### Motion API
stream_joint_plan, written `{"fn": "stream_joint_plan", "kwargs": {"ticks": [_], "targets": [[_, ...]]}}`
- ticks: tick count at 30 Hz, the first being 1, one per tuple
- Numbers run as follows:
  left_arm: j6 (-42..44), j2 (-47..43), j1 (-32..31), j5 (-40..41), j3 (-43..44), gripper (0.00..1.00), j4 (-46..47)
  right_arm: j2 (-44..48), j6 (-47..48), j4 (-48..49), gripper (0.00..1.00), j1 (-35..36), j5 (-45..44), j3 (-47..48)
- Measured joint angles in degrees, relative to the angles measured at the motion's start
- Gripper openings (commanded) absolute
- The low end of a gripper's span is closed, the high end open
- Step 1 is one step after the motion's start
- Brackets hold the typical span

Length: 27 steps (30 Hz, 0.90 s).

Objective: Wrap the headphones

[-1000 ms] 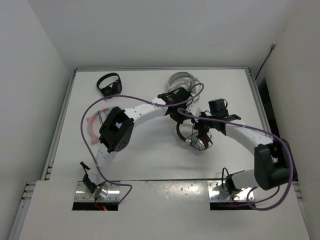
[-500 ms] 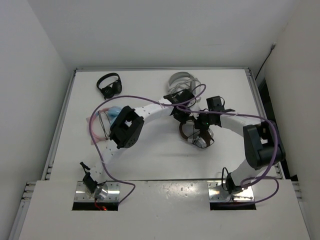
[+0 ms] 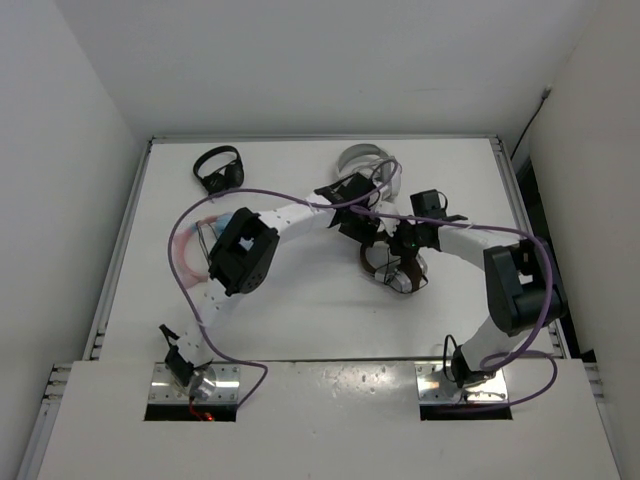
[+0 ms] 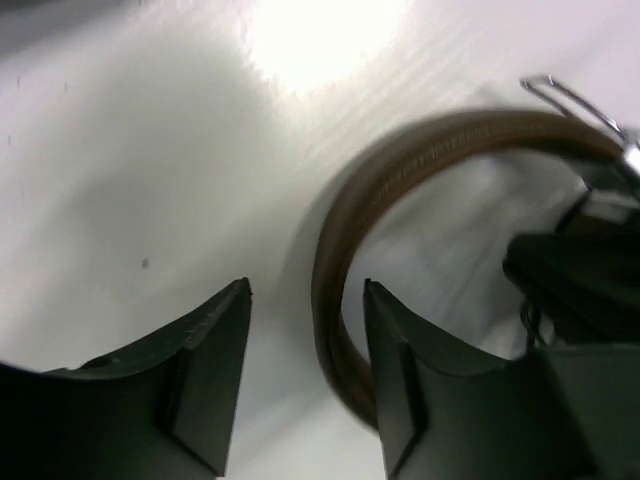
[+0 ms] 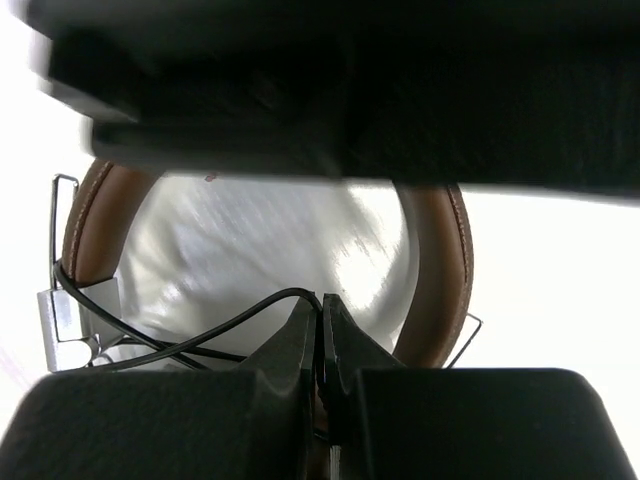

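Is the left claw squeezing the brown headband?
No, the left gripper stands open, and the headband lies unclamped on the table beside one fingertip.

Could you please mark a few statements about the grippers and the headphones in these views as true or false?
1. The right gripper pinches the black cable. True.
2. The left gripper is clamped on the brown headband. False: its jaws stand open, and the headband lies beside one finger, not between them.
3. The small black headphones lie at the far left of the table, apart from both grippers. True.
4. The white-grey headphones lie at the table's near edge. False: they lie at the far edge, just beyond the left gripper.
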<state>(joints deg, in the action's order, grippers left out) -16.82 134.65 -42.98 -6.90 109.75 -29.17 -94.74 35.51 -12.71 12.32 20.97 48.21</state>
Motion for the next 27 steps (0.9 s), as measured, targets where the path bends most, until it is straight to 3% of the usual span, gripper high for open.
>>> {"fn": "stream_joint_plan", "kwargs": {"ticks": [4,12,15,17,27], "targets": [[-1.46,-6.58,1.46,-4.63,-8.46,0.42,4.59,-0.02,0.0,-0.22,0.01,0.35,-0.22,0.0],[-6.43,-18.25,5.18,-16.35,-19.32,0.47,14.49,-0.46,-0.04,-0.59,0.01,0.9,-0.55,0.31],[-8.26,-18.88,5.49,-19.54,-21.33,0.47,17.42,-0.44,-0.15,-0.96,0.01,0.92,-0.31,0.5],[-9.66,-18.71,5.49,-21.84,-23.1,0.39,18.45,-0.48,-0.42,-0.92,0.01,0.87,-0.39,0.61],[-13.7,-15.34,4.07,-25.46,-24.76,0.39,20.13,-0.42,-1.86,-1.55,0.01,0.81,-0.2,0.74]]}}
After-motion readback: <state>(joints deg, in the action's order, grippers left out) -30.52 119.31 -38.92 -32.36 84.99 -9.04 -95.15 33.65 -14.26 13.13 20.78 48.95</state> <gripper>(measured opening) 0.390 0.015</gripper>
